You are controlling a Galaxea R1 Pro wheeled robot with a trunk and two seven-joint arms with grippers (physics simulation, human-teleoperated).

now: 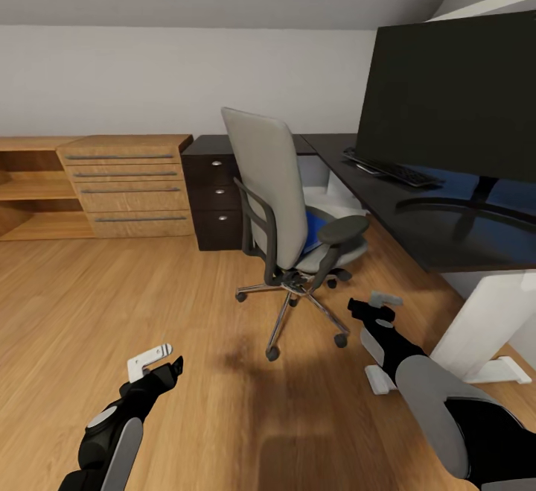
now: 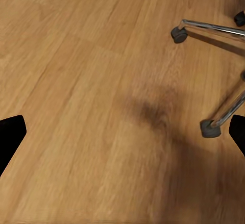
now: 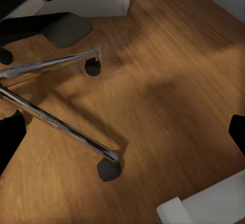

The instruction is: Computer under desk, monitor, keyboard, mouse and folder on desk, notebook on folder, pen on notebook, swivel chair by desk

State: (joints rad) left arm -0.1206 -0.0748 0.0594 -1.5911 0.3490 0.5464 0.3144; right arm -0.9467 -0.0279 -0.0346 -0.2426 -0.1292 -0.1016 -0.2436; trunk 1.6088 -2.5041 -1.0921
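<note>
The grey swivel chair [image 1: 275,193] stands on the wood floor in front of the black desk [image 1: 387,204], turned partly away from me. The blue folder [image 1: 316,224] lies on its seat. On the desk stand the wide black monitor [image 1: 454,96] and, beyond it, the keyboard [image 1: 393,169]. My left gripper [image 1: 160,363] hangs open low over the floor, left of the chair. My right gripper [image 1: 374,303] is open too, just right of the chair's chrome base [image 3: 61,127]. I cannot make out the computer, mouse, notebook or pen.
A black drawer unit [image 1: 216,193] closes the desk's far end, with light wood cabinets [image 1: 126,185] along the wall to its left. The desk's white leg and foot [image 1: 487,327] stand close to my right arm. Chair casters [image 2: 209,128] lie near both grippers.
</note>
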